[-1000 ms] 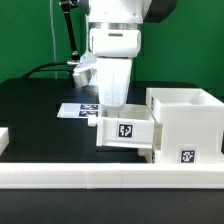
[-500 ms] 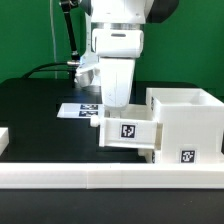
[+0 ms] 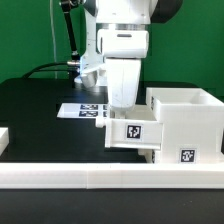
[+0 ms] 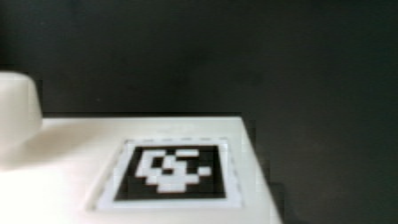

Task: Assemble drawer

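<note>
Your gripper [image 3: 123, 106] is down at the tray [image 3: 118, 136], fingers pointing straight at the table [image 3: 40, 110]. The tips drop behind the tray's far rim, so you cannot tell how wide the jaws stand, but they most likely clamp the wall. The wrist view doesn't help. It shows a blurred pale rounded shape at one edge, and below the camera the tray's white face [image 4: 71, 160] with its square black-and-white tag [image 4: 173, 170].

From outside, that tag [image 3: 133, 130] faces the camera on the tray's near wall. The tray sits level, directly under the hand, and its end on the exterior view's right meets the near left side of the casing [image 3: 190, 130]. You cannot tell whether it has entered the casing or only butts against it. The casing stands upright on the exterior view's right, open at the top, with its own tag [image 3: 187, 155] low on the near face.

Up from the gripper, the wrist is vertical and the white arm [image 3: 125, 55] comes straight down from above, just to the exterior view's left of the casing.

Behind the tray, farther back on the black table, lies the marker board [image 3: 80, 110], flat and partly hidden by the hand. A long white border rail [image 3: 100, 180] runs across the near edge. A black cable [image 3: 45, 70] curves at the far left.
</note>
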Tool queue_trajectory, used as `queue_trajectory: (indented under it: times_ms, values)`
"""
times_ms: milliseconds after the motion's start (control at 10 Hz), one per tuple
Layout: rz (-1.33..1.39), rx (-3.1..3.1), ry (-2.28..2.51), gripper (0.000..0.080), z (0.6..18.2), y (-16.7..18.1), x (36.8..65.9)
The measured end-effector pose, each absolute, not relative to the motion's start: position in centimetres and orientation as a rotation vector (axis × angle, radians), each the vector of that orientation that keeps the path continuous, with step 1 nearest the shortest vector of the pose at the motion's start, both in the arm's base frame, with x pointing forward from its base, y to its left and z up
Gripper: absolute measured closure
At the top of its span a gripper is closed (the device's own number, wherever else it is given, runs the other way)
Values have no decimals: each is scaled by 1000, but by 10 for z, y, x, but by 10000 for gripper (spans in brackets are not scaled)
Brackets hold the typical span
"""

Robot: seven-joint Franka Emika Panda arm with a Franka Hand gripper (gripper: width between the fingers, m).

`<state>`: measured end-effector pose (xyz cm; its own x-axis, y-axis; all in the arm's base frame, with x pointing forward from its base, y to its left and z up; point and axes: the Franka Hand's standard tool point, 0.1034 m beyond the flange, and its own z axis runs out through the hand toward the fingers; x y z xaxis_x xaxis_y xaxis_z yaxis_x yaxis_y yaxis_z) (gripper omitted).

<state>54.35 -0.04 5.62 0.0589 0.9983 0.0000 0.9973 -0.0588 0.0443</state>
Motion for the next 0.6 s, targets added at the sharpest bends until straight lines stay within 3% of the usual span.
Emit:
queue_trajectory:
  times_ms: [600]
  values:
    - [50, 2248, 2143, 757, 55, -1, 543]
